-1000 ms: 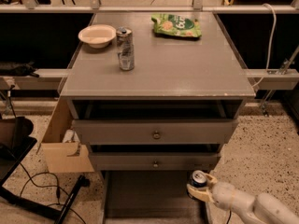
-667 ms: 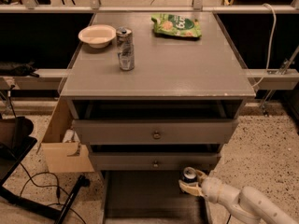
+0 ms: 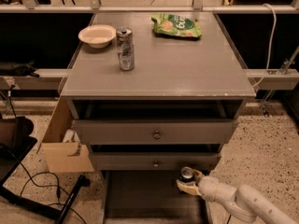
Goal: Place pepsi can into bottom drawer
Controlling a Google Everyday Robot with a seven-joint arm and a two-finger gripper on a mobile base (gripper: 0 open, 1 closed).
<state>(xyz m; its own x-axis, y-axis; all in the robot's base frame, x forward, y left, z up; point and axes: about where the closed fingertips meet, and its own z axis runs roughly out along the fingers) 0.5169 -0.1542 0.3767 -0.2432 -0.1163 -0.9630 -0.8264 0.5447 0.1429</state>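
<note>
The pepsi can point(image 3: 187, 174), dark blue with a silver top, stands upright in my gripper point(image 3: 188, 183) at the bottom right of the camera view. The gripper's pale fingers are shut around the can, and the white arm point(image 3: 243, 203) comes in from the lower right. The can hangs above the right back part of the bottom drawer point(image 3: 140, 195), which is pulled out as a wide shallow grey tray below the two knobbed drawers. The can's top is just under the front of the middle drawer point(image 3: 154, 162).
On the cabinet top point(image 3: 187, 69) stand a tall slim silver can point(image 3: 125, 49), a white bowl point(image 3: 97, 35) and a green snack bag point(image 3: 176, 26). An open cardboard box point(image 3: 63, 143) leans on the cabinet's left side. Cables and a dark stand lie on the floor at the left.
My gripper has moved left with the pepsi can, from beside the drawer's right edge to over the drawer's right back part. Nothing on the cabinet top has moved.
</note>
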